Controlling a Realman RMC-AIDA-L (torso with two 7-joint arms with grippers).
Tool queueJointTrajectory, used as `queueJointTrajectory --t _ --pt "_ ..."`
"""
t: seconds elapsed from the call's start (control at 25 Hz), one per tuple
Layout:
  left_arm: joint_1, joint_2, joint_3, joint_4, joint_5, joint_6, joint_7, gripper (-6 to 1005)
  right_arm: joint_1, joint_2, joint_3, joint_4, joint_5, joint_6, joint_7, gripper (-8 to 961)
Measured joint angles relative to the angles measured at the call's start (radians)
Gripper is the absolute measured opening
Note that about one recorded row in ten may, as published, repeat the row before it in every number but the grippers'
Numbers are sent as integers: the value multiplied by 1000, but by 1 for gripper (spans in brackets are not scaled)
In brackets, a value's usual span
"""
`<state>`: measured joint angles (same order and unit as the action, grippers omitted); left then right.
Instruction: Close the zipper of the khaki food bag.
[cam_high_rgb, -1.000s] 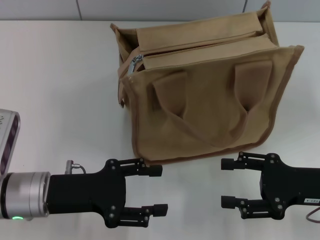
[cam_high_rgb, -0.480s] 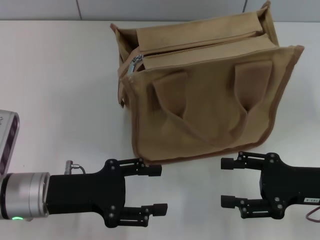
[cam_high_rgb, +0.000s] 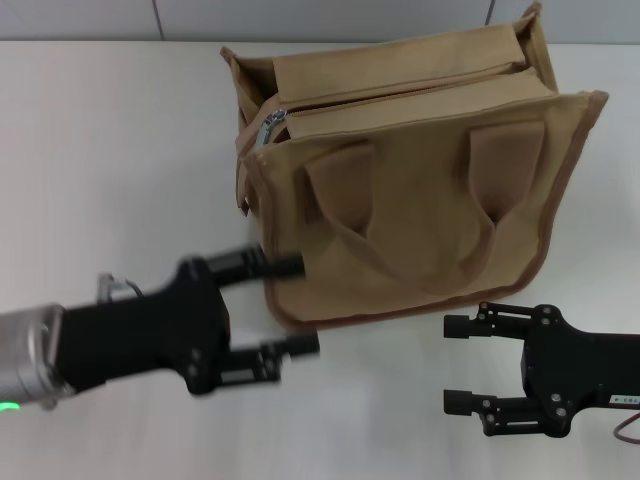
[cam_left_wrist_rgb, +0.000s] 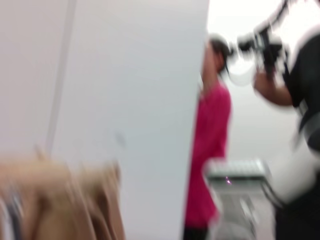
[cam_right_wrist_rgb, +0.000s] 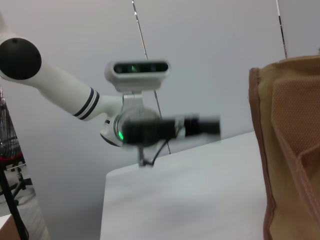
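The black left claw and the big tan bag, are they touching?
Cannot tell. In the head view the open left claw has its upper finger overlapping the lower left corner of the boxy tan-khaki canvas bag, but it may be hovering above it.

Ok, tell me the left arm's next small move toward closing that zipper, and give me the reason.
Probably carry the left end effector up and forward to the silver slider at the left end of the zipper. The zipper looks open along the top of the khaki food bag, and the open left end effector is only at the bag's lower left corner. The right end effector hangs open near the front edge.
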<state>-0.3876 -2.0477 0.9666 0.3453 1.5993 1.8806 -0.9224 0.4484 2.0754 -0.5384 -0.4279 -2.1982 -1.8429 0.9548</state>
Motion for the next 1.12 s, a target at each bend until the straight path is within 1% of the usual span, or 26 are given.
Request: queueJointTrajectory --t 0.04,0.08,0.16,0.2,0.24,0.28,0.32,0.36,0.4,0.48,0.52,0.56,0.6,0.64,0.68,0.76,0.84,1.0,1.04,1.08,1.12 --pt "-3 -11 -93 0 -1 34 0 758 1 0 0 -1 0 1 0 761" --pt "-3 -11 -93 0 -1 34 0 758 1 0 0 -1 0 1 0 761" --pt "-11 -20 -219 -11 -5 59 1 758 2 0 1 -2 0 1 0 762" --pt "-14 -22 -267 -22 -10 60 1 758 3 0 1 -2 0 1 0 762" --pt "-21 -22 -347 -47 -24 51 5 758 4 0 2 -3 0 1 -1 762" --pt "-21 -22 -347 -47 -24 51 5 758 4 0 2 -3 0 1 -1 762" --pt "-26 -20 -402 -62 -36 15 16 758 5 0 2 -3 0 1 -1 762" --pt "-26 -20 -402 -62 -36 15 16 758 5 -1 2 -3 0 1 -1 762" --pt "-23 -19 -438 -60 -38 -36 33 757 6 -1 2 -3 0 1 -1 762" --pt "-17 -17 -456 -54 -39 -96 47 757 7 -2 2 -3 0 1 -1 762" --pt "-17 -17 -456 -54 -39 -96 47 757 7 -2 2 -3 0 1 -1 762" --pt "-14 -14 -460 -50 -37 -135 53 757 7 -2 2 -3 0 1 -1 762" --pt "-12 -10 -457 -44 -30 -166 54 757 7 -2 2 -3 0 1 -1 762" --pt "-9 -1 -445 -36 -2 -206 61 757 8 -2 1 -3 0 1 -1 761" --pt "-9 -1 -445 -36 -2 -206 61 757 8 -2 1 -3 0 1 -1 761" --pt "-7 8 -438 -34 39 -225 83 757 9 -2 1 -3 0 4 -1 761" --pt "-4 12 -438 -31 95 -230 121 757 10 -3 1 -3 0 9 -1 761" --pt "-13 11 -438 -25 149 -217 131 757 9 -4 2 -2 0 11 -1 761" --pt "-23 2 -437 -22 166 -223 133 757 10 -4 1 -2 0 12 -1 761" --pt "-23 2 -437 -22 166 -223 133 757 10 -4 1 -2 0 12 -1 761" --pt "-28 -4 -437 -21 168 -232 135 757 10 -4 1 -2 0 12 0 762"
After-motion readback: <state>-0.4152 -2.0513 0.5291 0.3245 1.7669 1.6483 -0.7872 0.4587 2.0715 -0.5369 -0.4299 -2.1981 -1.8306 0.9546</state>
